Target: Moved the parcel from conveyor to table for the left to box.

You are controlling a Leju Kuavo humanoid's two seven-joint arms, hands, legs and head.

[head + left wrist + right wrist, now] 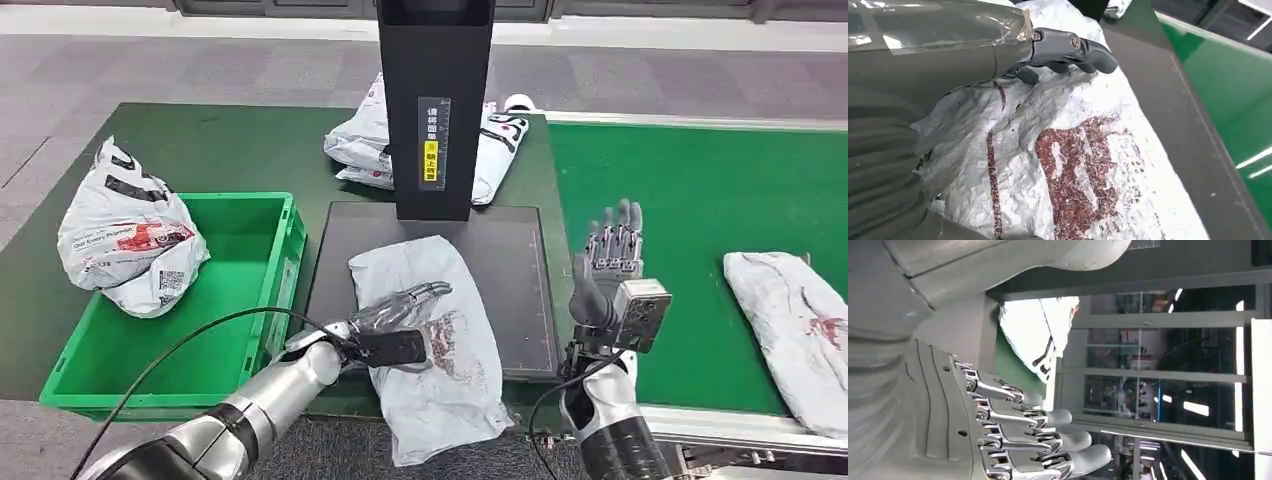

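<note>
A crumpled grey-white parcel (440, 340) with a red print lies on the black scale plate (520, 270), its near end hanging over the table's front edge. My left hand (405, 302) lies flat over the parcel's middle with its fingers stretched out and nothing gripped. In the left wrist view the fingers (1073, 50) sit just over the parcel's wrinkled surface (1073, 170). My right hand (612, 250) is raised at the plate's right edge, fingers straight, apart and empty, as the right wrist view's fingers (1038, 440) also show.
A green crate (190, 350) stands left of the plate, with a white printed bag (125, 235) leaning on its far-left rim. A black scanner post (435, 100) rises behind the plate, with more bags (365, 140) behind it. Another grey parcel (790, 320) lies on the green conveyor (690, 200).
</note>
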